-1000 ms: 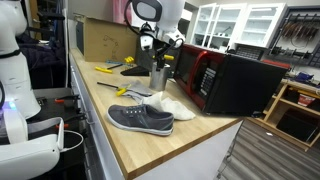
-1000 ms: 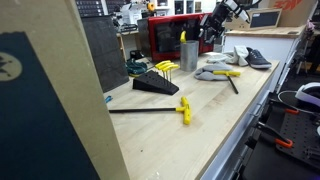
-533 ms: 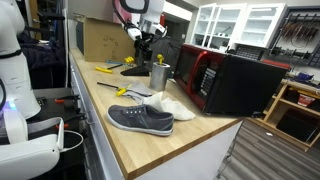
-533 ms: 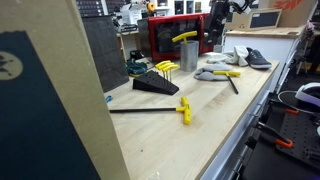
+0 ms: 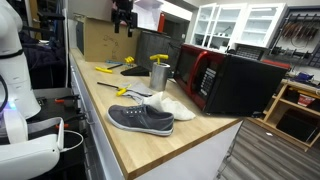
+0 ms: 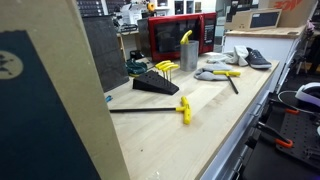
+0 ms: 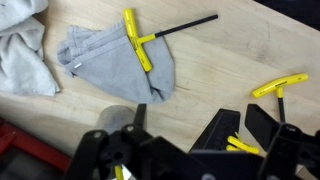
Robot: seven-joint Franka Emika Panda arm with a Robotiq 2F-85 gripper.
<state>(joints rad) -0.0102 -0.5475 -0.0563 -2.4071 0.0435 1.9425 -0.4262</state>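
Note:
My gripper (image 5: 122,22) hangs high above the bench in front of the cardboard box, well up and away from the metal cup (image 5: 158,77). It looks open and empty. A yellow-handled tool (image 5: 160,60) stands in the cup, as an exterior view also shows (image 6: 186,38). In the wrist view the gripper's dark body (image 7: 180,152) fills the bottom edge. Below it lie the cup (image 7: 112,118), a grey cloth (image 7: 120,62) with a yellow T-handle tool (image 7: 138,42) on it, and a black key stand (image 7: 222,128).
A grey shoe (image 5: 140,118) and white cloth (image 5: 168,104) lie near the bench front. A black and red microwave (image 5: 225,80) stands beside the cup. A cardboard box (image 5: 105,40) stands at the back. Another yellow T-handle tool (image 6: 184,108) lies on the wood.
The gripper has let go of the yellow-handled tool, left it in the cup, and risen up and away toward the cardboard box. It has left the view of one exterior camera.

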